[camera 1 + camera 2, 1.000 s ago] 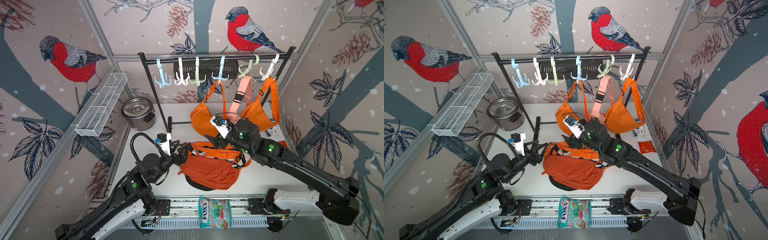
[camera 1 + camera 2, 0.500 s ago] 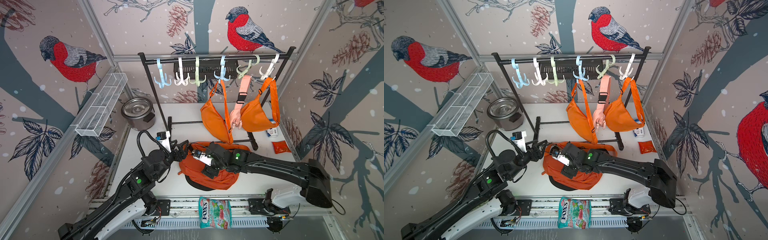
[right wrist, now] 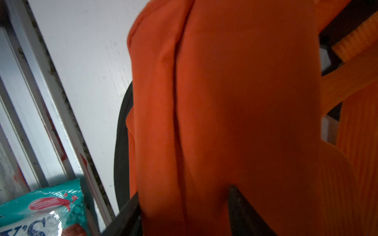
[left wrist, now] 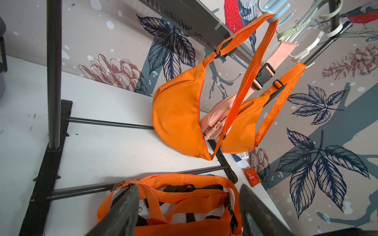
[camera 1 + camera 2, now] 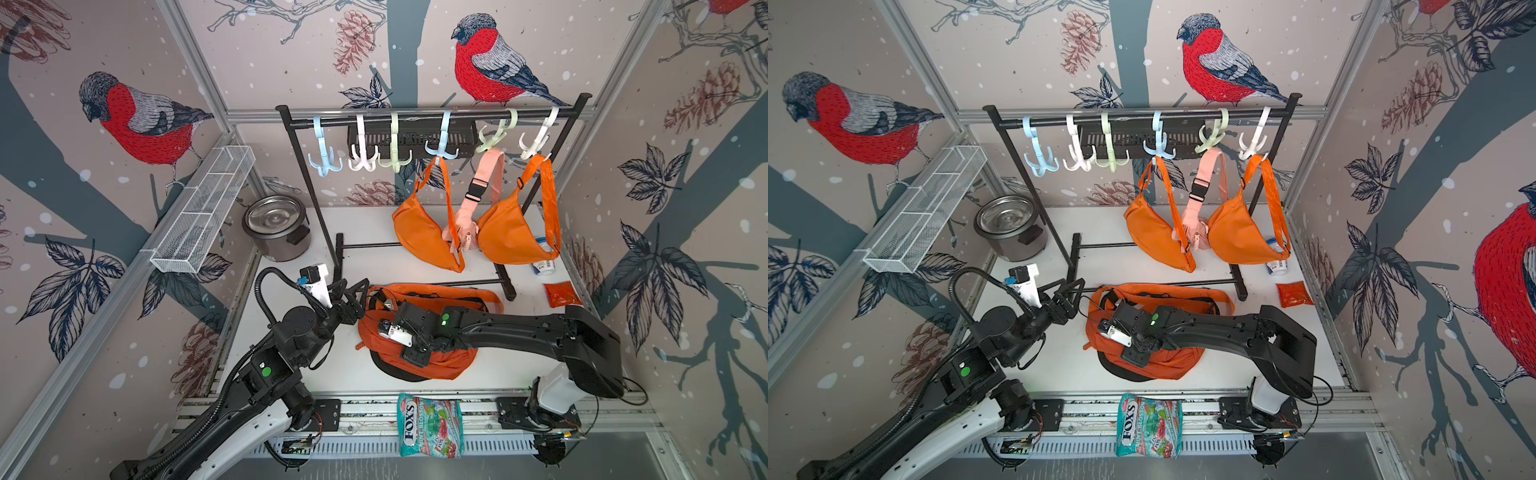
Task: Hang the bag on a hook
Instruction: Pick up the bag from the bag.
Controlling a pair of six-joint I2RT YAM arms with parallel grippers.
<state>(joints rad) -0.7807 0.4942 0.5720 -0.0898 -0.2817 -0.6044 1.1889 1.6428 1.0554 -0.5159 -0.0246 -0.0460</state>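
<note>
The bag point(image 5: 455, 365) point(image 5: 1167, 368) is an orange waist bag lying flat on the white table, its straps toward the rack. My right gripper point(image 5: 413, 353) point(image 5: 1136, 355) presses down on its body; in the right wrist view the gripper point(image 3: 184, 196) is still closing its fingers on the bag's fabric point(image 3: 245, 102). My left gripper point(image 5: 353, 291) point(image 5: 1071, 289) point(image 4: 188, 188) stands open just beside the bag's straps point(image 4: 184, 196), holding nothing. On the rack's rail point(image 5: 415, 116), a light-blue hook point(image 5: 324, 162), a white hook point(image 5: 361, 160) and a green hook point(image 5: 395, 160) hang free.
Two orange waist bags point(image 5: 424, 237) point(image 5: 511, 237) and a pink one point(image 5: 461, 224) hang from the right-hand hooks. A steel pot point(image 5: 276, 228) and a wire basket point(image 5: 203, 212) are at the back left. A candy packet point(image 5: 430, 426) lies at the front edge, a red sachet point(image 5: 561, 293) at the right.
My right arm has come down from the hanging bags onto the bag on the table, and its jaws have narrowed onto the fabric. The hanging bags swung back. The left gripper stayed about where it was.
</note>
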